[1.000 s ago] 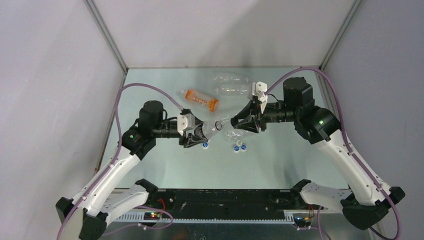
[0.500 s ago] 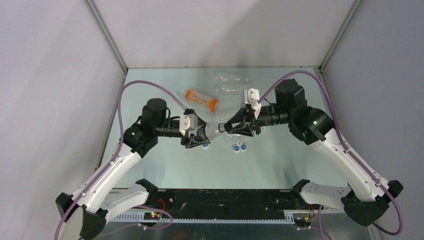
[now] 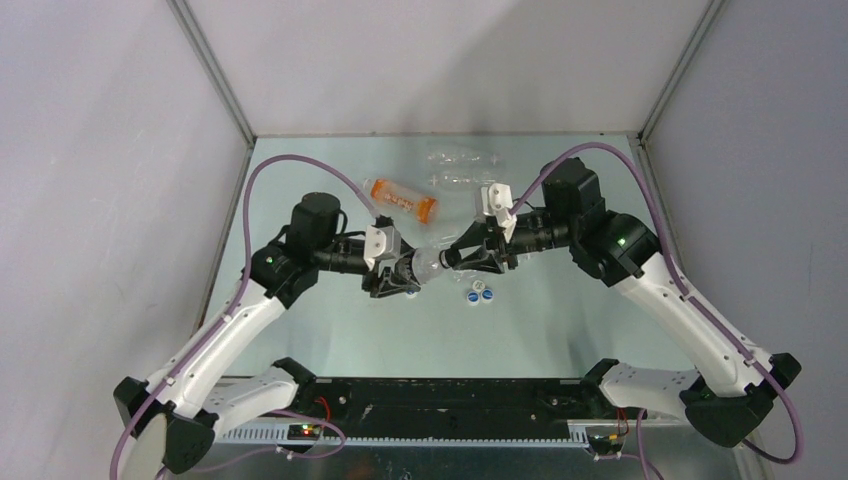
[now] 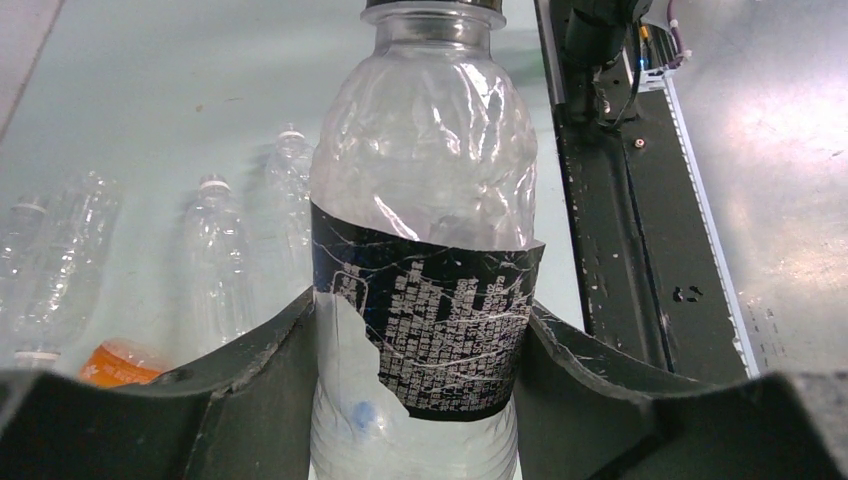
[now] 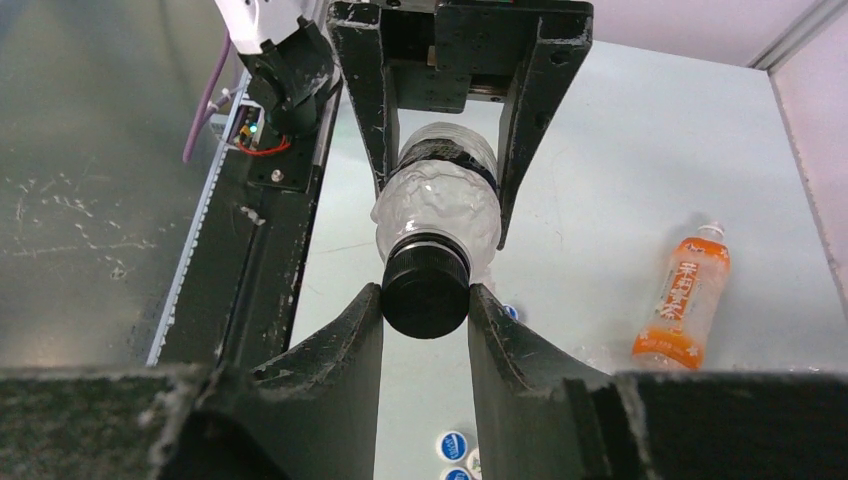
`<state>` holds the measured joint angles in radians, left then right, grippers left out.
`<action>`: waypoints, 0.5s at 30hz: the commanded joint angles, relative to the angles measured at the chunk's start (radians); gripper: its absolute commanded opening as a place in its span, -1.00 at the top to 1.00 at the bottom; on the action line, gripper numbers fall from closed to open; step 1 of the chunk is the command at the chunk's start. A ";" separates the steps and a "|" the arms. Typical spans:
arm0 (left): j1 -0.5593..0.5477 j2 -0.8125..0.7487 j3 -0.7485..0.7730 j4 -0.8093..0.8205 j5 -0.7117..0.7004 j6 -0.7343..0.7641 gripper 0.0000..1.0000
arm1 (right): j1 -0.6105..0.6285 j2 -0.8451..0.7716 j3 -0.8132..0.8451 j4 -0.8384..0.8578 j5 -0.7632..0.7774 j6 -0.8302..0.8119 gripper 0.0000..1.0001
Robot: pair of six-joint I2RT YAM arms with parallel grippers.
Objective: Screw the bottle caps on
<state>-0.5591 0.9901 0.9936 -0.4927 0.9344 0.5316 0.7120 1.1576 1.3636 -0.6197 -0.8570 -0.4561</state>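
My left gripper (image 3: pixel 400 272) is shut on a clear ribbed bottle (image 4: pixel 425 200) with a black label and holds it above the table, neck toward the right arm. A black cap (image 5: pixel 426 285) sits on its neck. My right gripper (image 5: pixel 426 300) is shut on that cap, one finger on each side. In the top view the two grippers meet at the bottle (image 3: pixel 425 265) in the middle, the right gripper (image 3: pixel 452 258) at the cap. Blue-topped caps (image 3: pixel 478 295) lie on the table below the right gripper, also in the right wrist view (image 5: pixel 450 447).
An orange bottle (image 3: pixel 402 200) lies behind the grippers, also in the right wrist view (image 5: pixel 685 297). Clear bottles (image 3: pixel 462 168) lie at the back of the table, some in the left wrist view (image 4: pixel 215 262). The black rail (image 3: pixel 450 400) runs along the near edge.
The right gripper has moved slightly left and still grips the black cap on the held bottle. The left arm has shifted slightly with the bottle.
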 commanded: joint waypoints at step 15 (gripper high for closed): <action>-0.004 0.049 0.033 0.263 0.206 -0.160 1.00 | -0.007 0.039 -0.001 -0.080 -0.070 -0.103 0.94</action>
<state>-0.5537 1.0512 0.9947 -0.4854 1.0260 0.4480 0.7082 1.1637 1.3640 -0.6708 -0.8646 -0.5617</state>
